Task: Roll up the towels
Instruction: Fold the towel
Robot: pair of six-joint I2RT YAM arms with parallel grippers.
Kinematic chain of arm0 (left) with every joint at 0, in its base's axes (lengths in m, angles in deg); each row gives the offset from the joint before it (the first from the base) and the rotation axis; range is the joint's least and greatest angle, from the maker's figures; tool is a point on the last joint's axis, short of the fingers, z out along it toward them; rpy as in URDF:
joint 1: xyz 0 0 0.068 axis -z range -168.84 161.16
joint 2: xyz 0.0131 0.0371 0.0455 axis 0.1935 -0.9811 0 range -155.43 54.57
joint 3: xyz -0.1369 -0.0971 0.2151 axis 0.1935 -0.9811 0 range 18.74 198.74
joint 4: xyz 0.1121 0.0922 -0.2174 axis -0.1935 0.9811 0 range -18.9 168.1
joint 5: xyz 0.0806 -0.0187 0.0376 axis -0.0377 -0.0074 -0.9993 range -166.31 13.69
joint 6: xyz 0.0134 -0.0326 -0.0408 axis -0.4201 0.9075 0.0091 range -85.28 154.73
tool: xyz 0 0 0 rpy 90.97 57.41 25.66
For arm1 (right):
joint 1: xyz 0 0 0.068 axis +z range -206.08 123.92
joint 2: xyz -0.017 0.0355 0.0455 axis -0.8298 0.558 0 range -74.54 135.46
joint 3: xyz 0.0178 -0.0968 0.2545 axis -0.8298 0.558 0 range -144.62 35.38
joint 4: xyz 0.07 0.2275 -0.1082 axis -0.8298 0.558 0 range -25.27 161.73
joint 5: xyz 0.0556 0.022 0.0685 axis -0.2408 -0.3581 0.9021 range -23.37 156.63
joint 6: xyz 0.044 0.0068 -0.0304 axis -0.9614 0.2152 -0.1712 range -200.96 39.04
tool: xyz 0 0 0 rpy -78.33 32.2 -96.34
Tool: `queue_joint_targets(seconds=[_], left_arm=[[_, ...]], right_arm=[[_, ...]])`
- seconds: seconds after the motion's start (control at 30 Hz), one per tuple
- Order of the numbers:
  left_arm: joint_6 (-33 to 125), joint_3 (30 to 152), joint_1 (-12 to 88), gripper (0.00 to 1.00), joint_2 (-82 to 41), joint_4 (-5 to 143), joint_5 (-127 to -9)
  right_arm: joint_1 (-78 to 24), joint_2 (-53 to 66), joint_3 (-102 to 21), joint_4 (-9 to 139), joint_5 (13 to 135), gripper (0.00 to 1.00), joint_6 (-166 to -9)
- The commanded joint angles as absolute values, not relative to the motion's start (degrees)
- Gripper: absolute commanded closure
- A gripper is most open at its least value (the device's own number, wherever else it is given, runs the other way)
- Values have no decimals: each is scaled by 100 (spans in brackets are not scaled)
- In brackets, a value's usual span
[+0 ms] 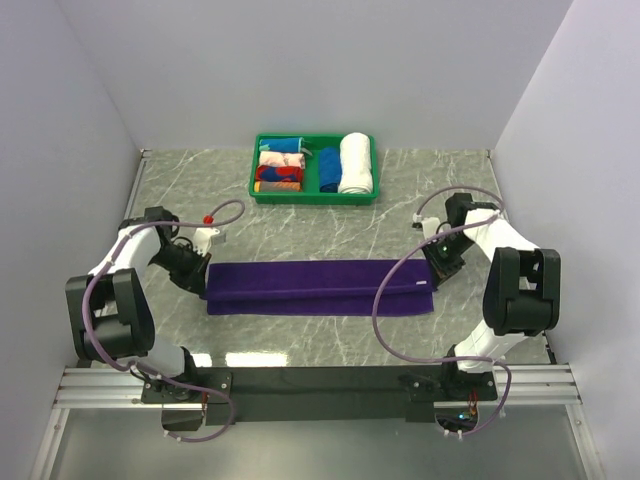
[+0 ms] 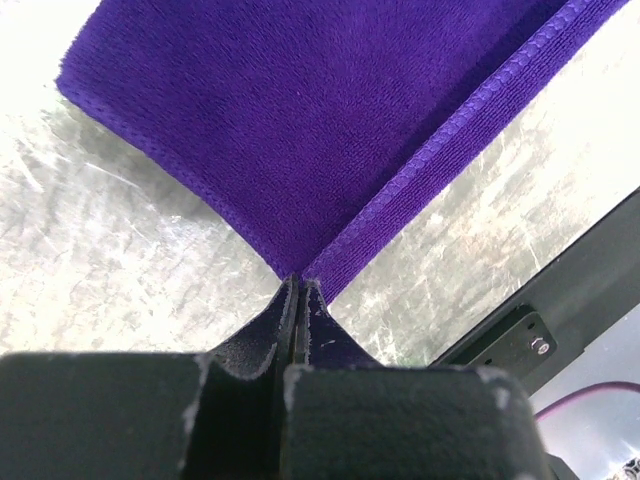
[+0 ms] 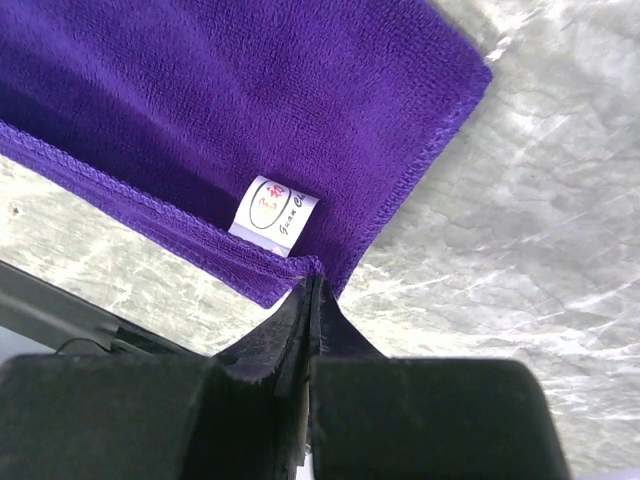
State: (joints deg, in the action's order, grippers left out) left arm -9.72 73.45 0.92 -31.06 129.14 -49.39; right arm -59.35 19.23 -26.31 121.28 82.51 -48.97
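The deep-purple towel (image 1: 320,285) lies on the marble table as a long folded strip running left to right. My left gripper (image 1: 205,281) is at its left end, jaws pressed together on the towel's corner (image 2: 300,120), whose hemmed edge runs straight into the gripper (image 2: 300,284). At the right end my right gripper (image 1: 436,274) is shut on the corner of the towel's upper layer (image 3: 200,100), right beside a small white label (image 3: 272,215); its tip (image 3: 315,285) touches the hem. Both corners are pinched low, near the table.
A green tray (image 1: 315,198) stands at the back centre, holding a white rolled towel (image 1: 355,162), a blue one (image 1: 328,168) and several coloured rolls (image 1: 280,168). White walls close in on both sides. A black rail (image 1: 320,380) runs along the near edge.
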Motion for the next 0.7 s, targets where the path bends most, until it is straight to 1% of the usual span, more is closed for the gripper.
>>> queue_joint_targets(seconds=[0.0, 0.3, 0.67], left_arm=[[-1274, 7323, 96, 99, -2998, 13086, -5029], [-1256, 7165, 87, 99, -3130, 12902, -5126], [-1317, 7621, 79, 99, -3051, 13315, -4985]], right_arm=[[-5995, 1818, -2483, 12159, 8034, 100, -4677], [-5995, 1783, -2166, 12054, 8016, 100, -4581], [-5995, 1449, -2659, 12598, 8236, 100, -4458]])
